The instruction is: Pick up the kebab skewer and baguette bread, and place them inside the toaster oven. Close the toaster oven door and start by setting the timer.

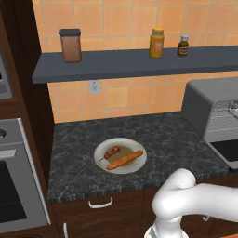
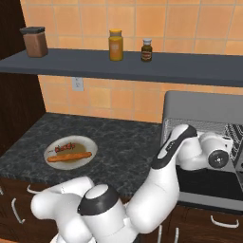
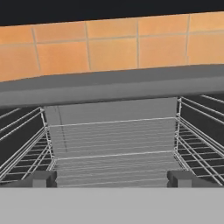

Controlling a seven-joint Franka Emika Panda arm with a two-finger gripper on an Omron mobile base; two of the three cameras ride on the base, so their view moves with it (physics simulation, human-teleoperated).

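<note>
Orange-tiled kitchen wall fills the background above a dark speckled counter; at the right edge of the left base view sits the toaster oven, its door dropped open; the gripper faces the wire rack inside, fingers spread wide and empty; at lower centre a white plate holds the baguette bread and, just beside it, the kebab skewer; likely risks: the arm clipping the open door while swinging back, or grabbing both foods at once.
</note>
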